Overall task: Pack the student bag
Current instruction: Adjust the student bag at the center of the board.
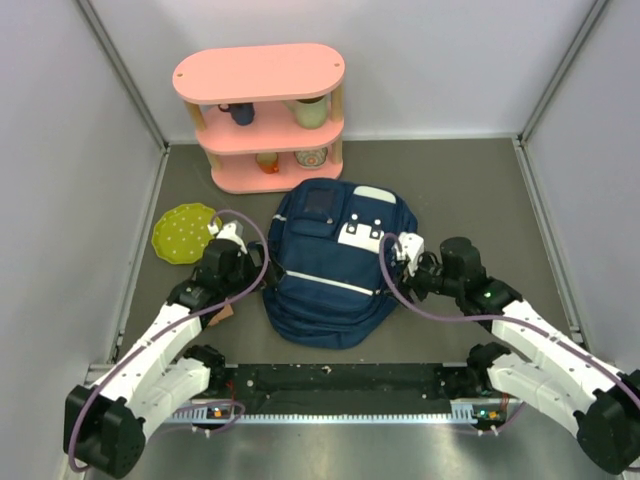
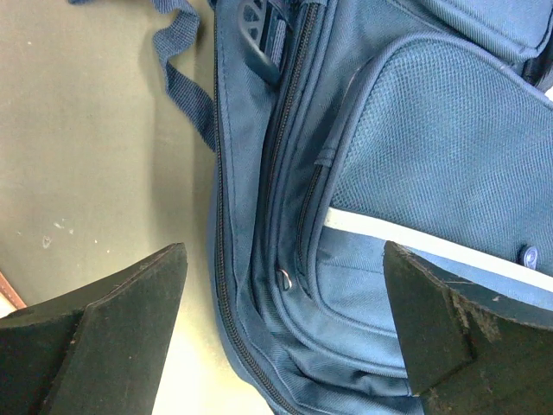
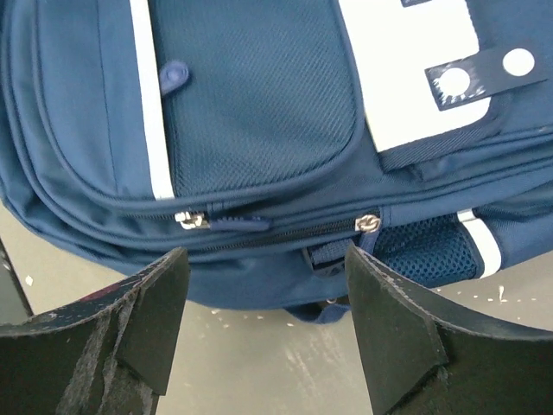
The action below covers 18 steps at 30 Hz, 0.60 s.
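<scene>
A yellow-green dotted plate (image 1: 185, 233) lies on the grey counter (image 1: 480, 200) at the far left. Just right of it, the left fingers (image 2: 130, 320) are spread wide and hold nothing, at the left edge of the student bag (image 1: 330, 275). In the wrist view one finger shows against bare counter and the other against the bag's mesh front pocket, with the side zips running between them.

Against the back wall stands a pink shelf (image 1: 262, 115). It carries a dark mug (image 1: 240, 112) and a pale cup (image 1: 310, 112) on its middle level, and two more small vessels on the level below.

The bag lies flat in the middle of the counter, front side up, just in front of the shelf and between the two arms.

At the bag's right edge the right fingers (image 3: 138, 320) are parted with nothing between them. They frame the bag's side, where two metal zip pulls (image 3: 192, 220) sit on zip lines that look closed.
</scene>
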Available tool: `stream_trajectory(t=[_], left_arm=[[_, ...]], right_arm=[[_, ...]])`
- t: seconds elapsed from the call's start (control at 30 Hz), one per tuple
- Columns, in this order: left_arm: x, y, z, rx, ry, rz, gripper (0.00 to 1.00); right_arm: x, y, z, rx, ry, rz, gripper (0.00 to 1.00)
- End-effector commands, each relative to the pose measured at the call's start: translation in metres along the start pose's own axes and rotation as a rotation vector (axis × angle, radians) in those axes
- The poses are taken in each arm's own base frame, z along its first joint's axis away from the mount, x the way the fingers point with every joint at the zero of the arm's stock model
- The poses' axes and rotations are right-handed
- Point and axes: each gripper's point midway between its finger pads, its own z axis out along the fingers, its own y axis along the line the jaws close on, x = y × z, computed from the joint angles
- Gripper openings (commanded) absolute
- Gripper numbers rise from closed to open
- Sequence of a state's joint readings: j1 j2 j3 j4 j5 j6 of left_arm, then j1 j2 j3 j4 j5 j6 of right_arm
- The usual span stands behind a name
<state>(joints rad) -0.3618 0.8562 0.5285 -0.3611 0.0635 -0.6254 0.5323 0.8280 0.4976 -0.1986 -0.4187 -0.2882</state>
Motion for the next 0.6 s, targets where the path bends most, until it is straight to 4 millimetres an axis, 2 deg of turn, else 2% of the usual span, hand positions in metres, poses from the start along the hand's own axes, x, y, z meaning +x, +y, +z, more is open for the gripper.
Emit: stream_trajectory(t=[0.0,0.1,0.2,0.23,0.33,0.4,0.43,0.47,0.5,0.53,0.57], left_arm=[[0.007,-0.003,-0.005,0.039,0.006,-0.003,0.99],[0.016,-0.004,-0.008,0.072,0.023,-0.011,0.99],[0.022,-0.007,-0.010,0.113,0.022,-0.011,0.99],[0.023,-0.011,-0.012,0.137,0.023,-0.007,0.99],[0.027,-0.016,-0.016,0.176,0.038,0.014,0.99],[0.027,-0.022,-0.021,0.206,0.045,0.032,0.99],[0.024,-0.025,-0.024,0.216,0.037,0.039,0.99],[0.016,-0.030,-0.030,0.224,0.017,0.042,0.99],[0.014,-0.031,-0.033,0.222,0.012,0.042,0.99],[0.009,-0.033,-0.038,0.226,-0.009,0.036,0.99],[0.005,-0.033,-0.040,0.216,-0.025,0.025,0.99]], right_arm=[[-0.002,-0.007,0.001,-0.018,0.023,-0.224,0.71],[-0.011,0.003,0.002,-0.082,-0.026,-0.292,0.70],[-0.011,0.003,0.003,-0.093,-0.027,-0.323,0.67],[-0.009,0.002,0.004,-0.093,-0.020,-0.337,0.63],[-0.009,0.001,0.007,-0.098,-0.015,-0.346,0.61],[-0.011,-0.002,0.009,-0.089,-0.005,-0.339,0.54],[-0.019,-0.008,0.008,-0.040,-0.017,-0.261,0.52],[-0.022,-0.025,0.006,0.063,-0.009,-0.216,0.54],[-0.043,-0.039,0.004,0.152,-0.080,-0.187,0.56],[-0.048,-0.049,0.003,0.238,-0.116,-0.028,0.63],[-0.052,-0.080,-0.008,0.432,-0.145,0.065,0.66]])
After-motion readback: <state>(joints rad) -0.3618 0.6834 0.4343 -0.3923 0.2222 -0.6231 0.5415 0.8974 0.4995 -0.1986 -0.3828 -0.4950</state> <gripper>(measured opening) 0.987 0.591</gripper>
